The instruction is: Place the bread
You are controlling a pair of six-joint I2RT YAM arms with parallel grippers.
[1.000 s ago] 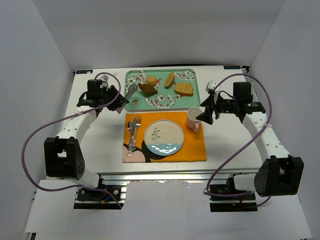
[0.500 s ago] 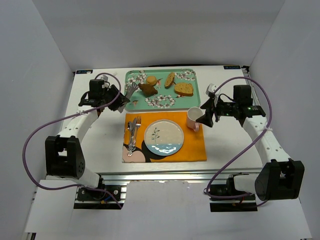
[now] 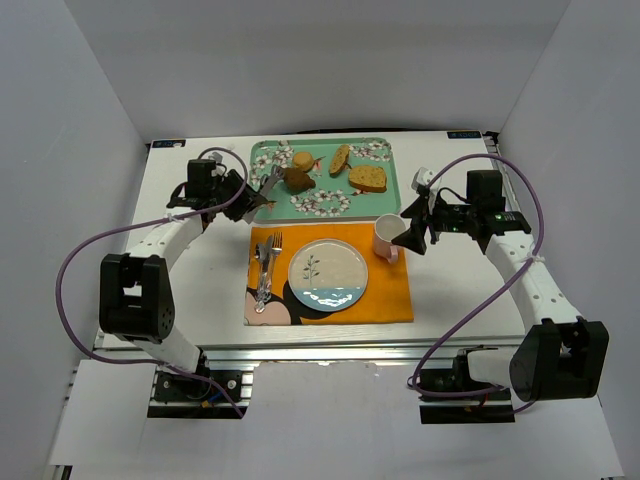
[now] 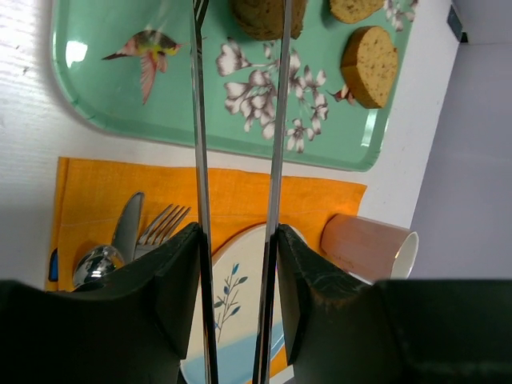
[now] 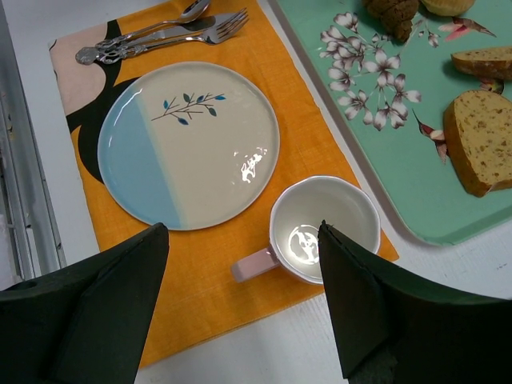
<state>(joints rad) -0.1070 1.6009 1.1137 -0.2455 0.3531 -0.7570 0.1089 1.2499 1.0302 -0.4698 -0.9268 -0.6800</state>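
Steel tongs (image 4: 197, 120) sit pinched in the left tool (image 4: 238, 240), which is half closed on their arms so the blades stand apart, one on each side of the bread (image 4: 268, 16). The bread lies on the teal tray (image 4: 96, 96), about 11 o'clock from the plate (image 5: 188, 144), and seems ready to be gripped. The right tool (image 5: 242, 232) hangs wide open and empty above the mug (image 5: 304, 216) at the plate's 3 o'clock, apparently out of the way.

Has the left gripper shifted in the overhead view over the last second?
Yes. The left gripper, holding tongs, has moved right, further over the green tray, bringing the tong tips closer to the bread.
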